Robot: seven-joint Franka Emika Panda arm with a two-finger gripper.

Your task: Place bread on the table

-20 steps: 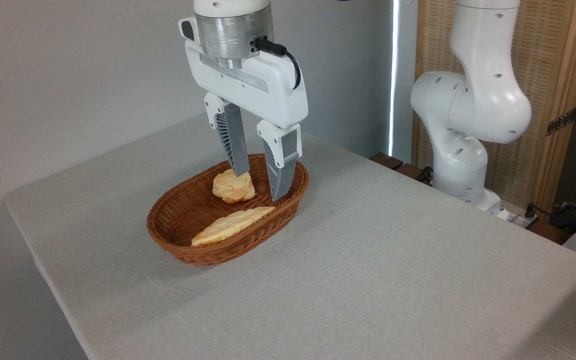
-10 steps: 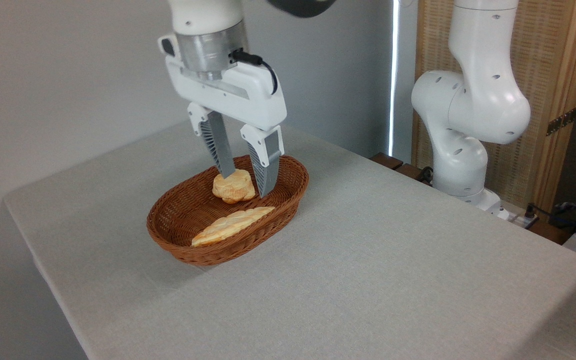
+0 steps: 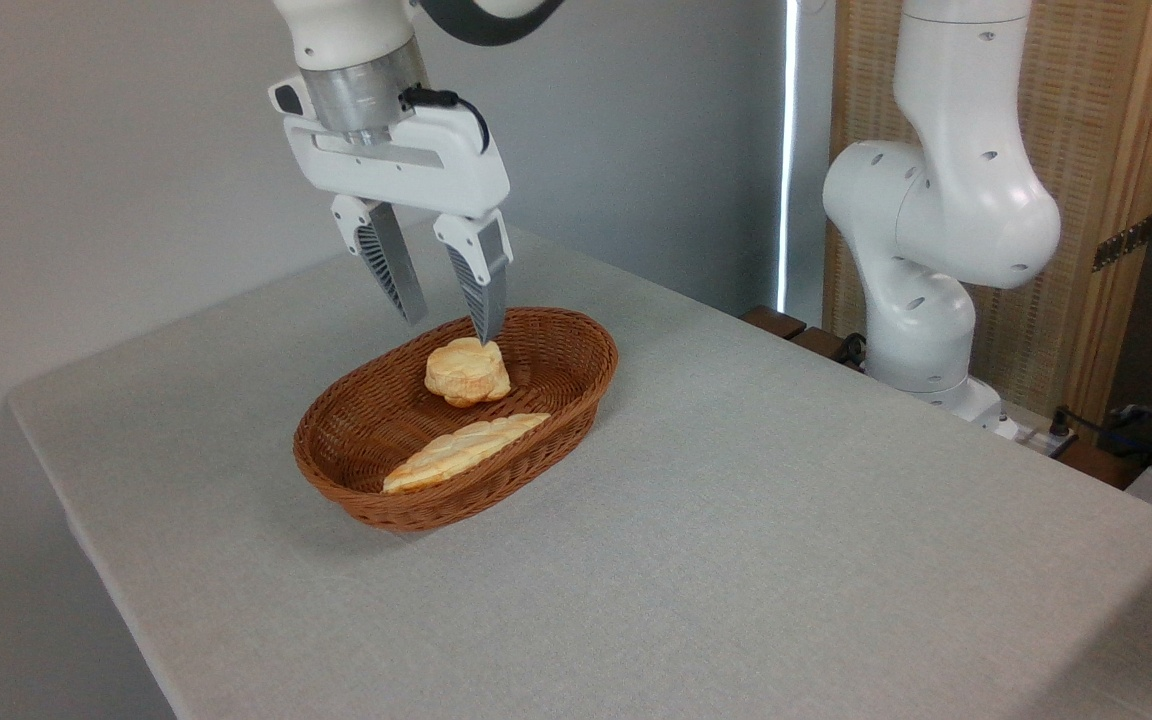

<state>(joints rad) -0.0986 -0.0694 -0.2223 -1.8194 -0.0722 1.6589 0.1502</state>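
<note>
Bench (image 3: 736, 520): matt grey woven cloth. Basket (image 3: 376, 500): brown wicker, rough weave. Bread (image 3: 466, 372): bumpy, dry golden crust. Braided bread (image 3: 461, 450): ridged crust. Gripper (image 3: 448, 325): glossy white plastic, ribbed grey fingers (image 3: 484, 295). Panel at 2 o'clock (image 3: 1086, 120): wood, cane.

Setting: robot lab. Evidence: white arm base (image 3: 926, 300) mounted far right beside cloth-covered table (image 3: 736, 520); cables (image 3: 1136, 425) far right.

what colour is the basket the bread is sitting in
Reddish-brown woven wicker basket, clearest in the fixed camera view.
</note>
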